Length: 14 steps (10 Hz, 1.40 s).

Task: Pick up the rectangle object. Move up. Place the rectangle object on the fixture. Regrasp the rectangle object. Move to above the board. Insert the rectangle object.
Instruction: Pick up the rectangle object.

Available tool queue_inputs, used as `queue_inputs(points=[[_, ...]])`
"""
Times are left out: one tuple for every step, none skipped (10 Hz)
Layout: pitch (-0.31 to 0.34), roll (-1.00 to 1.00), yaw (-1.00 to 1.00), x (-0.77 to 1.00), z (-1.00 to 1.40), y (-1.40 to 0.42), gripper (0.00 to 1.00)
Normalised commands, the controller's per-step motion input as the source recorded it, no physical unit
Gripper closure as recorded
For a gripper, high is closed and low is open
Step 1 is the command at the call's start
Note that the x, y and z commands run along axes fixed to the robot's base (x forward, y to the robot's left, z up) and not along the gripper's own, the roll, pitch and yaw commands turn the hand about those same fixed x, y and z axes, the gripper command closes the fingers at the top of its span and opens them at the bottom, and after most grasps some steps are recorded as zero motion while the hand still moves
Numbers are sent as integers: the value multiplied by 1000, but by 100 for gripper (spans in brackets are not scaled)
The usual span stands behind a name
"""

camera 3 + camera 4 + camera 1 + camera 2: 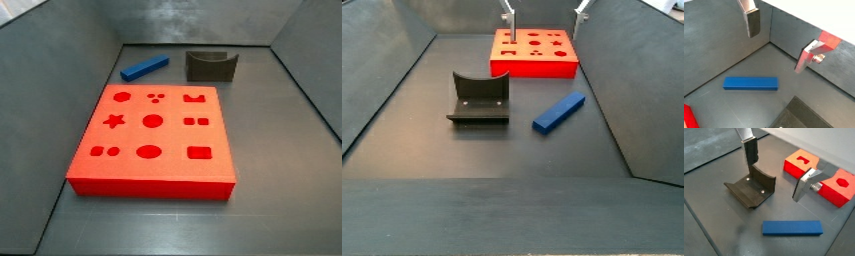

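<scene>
In a side view, left to right: the fixture (480, 98) stands on the floor, and the blue bar (559, 111) lies flat just beside it, untouched. The red board (535, 52) sits beyond. The tool (777, 170) hangs high above, released and empty. The pickup step is pending; next, it likely must descend and straddle the bar.

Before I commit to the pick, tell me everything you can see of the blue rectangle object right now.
The rectangle object is a long, slim, plain blue bar with flat faces and square ends, smooth and matte, looking like plastic. It lies flat on the dark floor, untouched, beside the fixture but apart from it, and clear of the red board. The gripper hangs above it with its jaws open and empty, the bar below the silver fingers in both wrist views.
</scene>
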Motion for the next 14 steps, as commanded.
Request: queue_inputs(points=[[26, 0, 0, 0, 0, 0, 0], [1, 0, 0, -31, 0, 0, 0], [0, 0, -1000, 0, -363, 0, 0], [0, 1, -1000, 0, -346, 0, 0], [0, 9, -1000, 0, -380, 0, 0], [0, 0, -909, -94, -409, -63, 0], [-16, 0, -737, -120, -426, -103, 0], [-50, 0, -586, -151, -554, -126, 0], [-127, -7, -357, -249, -697, -86, 0], [-177, -24, -177, -280, -729, -51, 0], [-196, -7, -120, -240, -677, -11, 0], [-164, 0, -114, -251, -651, -11, 0], [-127, 20, -117, -214, -609, -14, 0], [-137, 30, -123, -237, -597, -26, 0]])
